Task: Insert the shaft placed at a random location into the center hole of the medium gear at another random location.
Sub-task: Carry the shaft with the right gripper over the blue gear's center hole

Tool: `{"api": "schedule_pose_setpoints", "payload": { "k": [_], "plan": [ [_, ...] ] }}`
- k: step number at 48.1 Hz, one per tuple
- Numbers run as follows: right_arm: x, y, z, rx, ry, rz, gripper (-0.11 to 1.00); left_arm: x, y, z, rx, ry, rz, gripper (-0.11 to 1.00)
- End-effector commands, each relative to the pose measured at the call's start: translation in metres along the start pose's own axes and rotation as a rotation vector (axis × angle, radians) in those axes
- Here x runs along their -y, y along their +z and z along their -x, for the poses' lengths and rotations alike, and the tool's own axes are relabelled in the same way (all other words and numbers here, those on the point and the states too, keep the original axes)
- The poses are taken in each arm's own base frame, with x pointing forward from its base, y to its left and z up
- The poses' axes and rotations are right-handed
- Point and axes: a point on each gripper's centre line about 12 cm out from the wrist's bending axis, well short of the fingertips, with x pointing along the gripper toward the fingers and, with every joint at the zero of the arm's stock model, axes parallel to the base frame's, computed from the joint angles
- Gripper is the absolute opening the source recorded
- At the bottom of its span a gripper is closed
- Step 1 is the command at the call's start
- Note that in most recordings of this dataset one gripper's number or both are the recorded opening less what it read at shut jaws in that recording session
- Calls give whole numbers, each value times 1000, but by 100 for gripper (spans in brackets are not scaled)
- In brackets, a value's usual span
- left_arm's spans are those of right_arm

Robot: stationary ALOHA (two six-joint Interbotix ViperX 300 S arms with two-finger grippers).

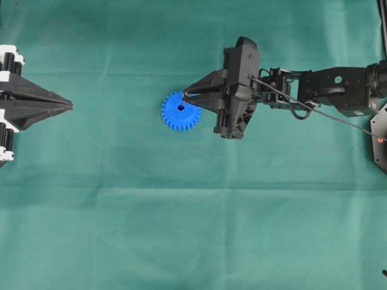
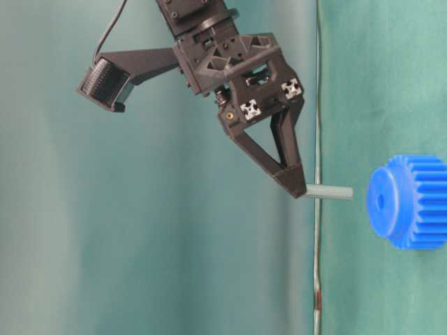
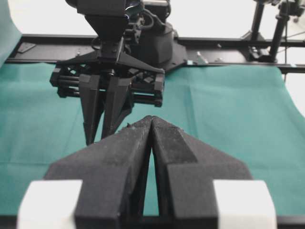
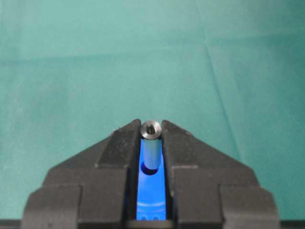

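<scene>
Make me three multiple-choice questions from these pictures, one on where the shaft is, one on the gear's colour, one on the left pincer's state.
1. Where is the shaft?
A. Lying on the cloth
B. Between the right pincer's fingertips
C. Fully seated in the gear

2. What colour is the medium gear?
A. Blue
B. Red
C. White

3. The left pincer is:
A. Gripping the gear
B. Wide open
C. Shut, holding nothing

Answers: 1 B, the right wrist view shows it clamped; 2 A, blue in the overhead view; 3 C, its tips meet, nothing between.
</scene>
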Motion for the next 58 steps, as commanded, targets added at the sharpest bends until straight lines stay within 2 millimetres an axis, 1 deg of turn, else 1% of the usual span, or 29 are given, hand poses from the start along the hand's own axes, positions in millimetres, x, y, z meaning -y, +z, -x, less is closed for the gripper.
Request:
{"api": "schedule_pose_setpoints", "payload": {
  "k": [1,12,24,32,41,46,58],
  "plan": [
    [0,14,0,48,-2,6,13,0,8,-3,20,-2,0,0],
    [0,-4,-13,11,-3,2,13,0,8,-3,20,-2,2,0],
    [1,-13,-17,6,-8,-6,13,0,8,-3,18,-2,0,0],
    [1,-9,-15,14,-8,-6,13,0,8,-3,18,-2,0,0],
    [1,12,-2,63,-5,7,13,0,8,-3,20,-2,0,0],
    [0,20,4,81,-3,8,13,0,9,-3,21,-1,0,0],
    [-3,18,0,78,2,8,13,0,8,-3,20,-2,0,0]
  ]
}}
